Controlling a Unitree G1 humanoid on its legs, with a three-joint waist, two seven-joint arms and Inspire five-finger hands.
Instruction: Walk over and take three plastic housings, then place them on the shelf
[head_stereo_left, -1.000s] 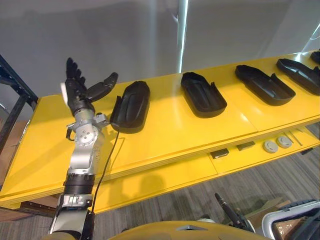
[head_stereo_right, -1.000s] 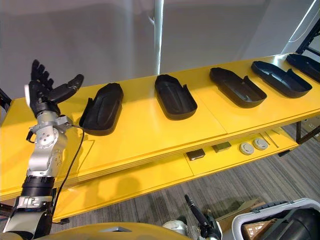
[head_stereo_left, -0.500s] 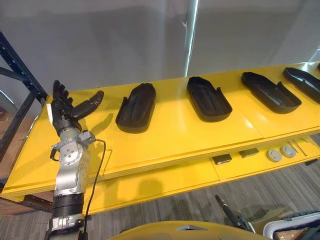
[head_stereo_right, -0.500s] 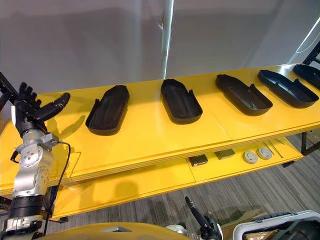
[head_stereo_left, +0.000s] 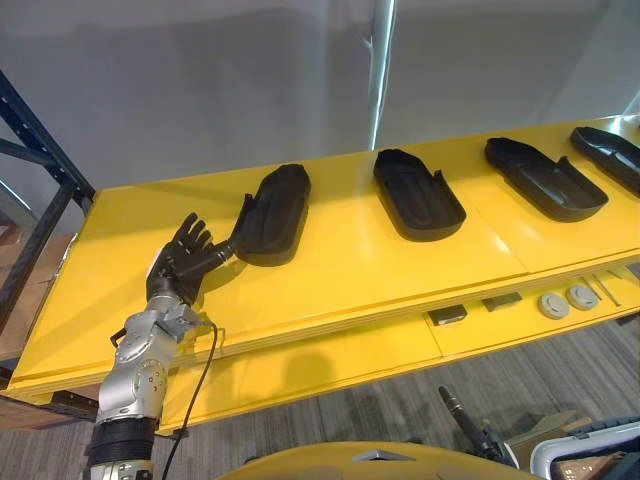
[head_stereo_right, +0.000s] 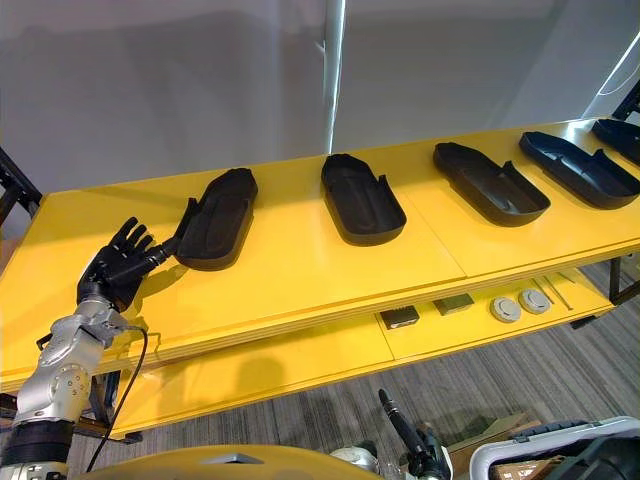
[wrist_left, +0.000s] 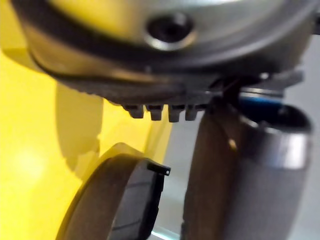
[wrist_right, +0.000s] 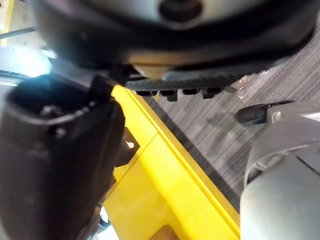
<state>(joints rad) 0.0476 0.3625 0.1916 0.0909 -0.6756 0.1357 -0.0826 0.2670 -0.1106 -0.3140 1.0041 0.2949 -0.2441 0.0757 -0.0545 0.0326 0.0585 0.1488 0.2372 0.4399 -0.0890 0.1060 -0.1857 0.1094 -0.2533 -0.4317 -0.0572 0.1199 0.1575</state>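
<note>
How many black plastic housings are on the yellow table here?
5, in a row on the yellow table: first housing by the left hand, second housing, third housing, fourth housing, fifth housing cropped at the right edge; more may lie beyond.

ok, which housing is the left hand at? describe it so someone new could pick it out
On the long yellow table lies a row of black plastic housings. The leftmost housing, at the robot's left end nearest the dark rack post, is the one. Unlike its neighbours, it has the open left hand at its near end.
</note>
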